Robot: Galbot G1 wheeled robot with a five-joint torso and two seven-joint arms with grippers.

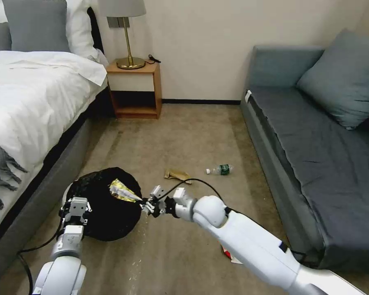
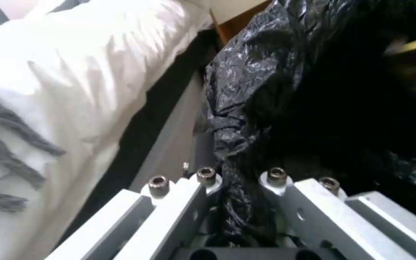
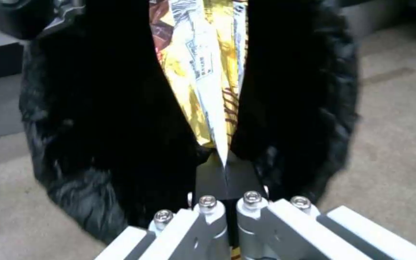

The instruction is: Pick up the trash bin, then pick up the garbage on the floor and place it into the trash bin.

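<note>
Yellow-silver snack wrapper [image 1: 123, 191], one, pinched in the right gripper [image 1: 145, 203] over the one trash bin [image 1: 106, 205], whose bag rim the left gripper [image 1: 77, 203] clamps. On the carpet [image 1: 184, 135]: one brown paper bag [image 1: 177, 175], one green-labelled bottle [image 1: 220, 169], print unreadable.

Left gripper [image 1: 76, 209] clamping trash bin [image 1: 104, 205] rim, right gripper [image 1: 145, 203] pinching yellow wrapper [image 1: 123, 191] over it

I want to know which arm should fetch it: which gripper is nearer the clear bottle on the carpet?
Right. The right gripper, shut on the yellow wrapper at the trash bin rim, is closer to the bottle. The left gripper clamps the bin's left side by the bed.
</note>
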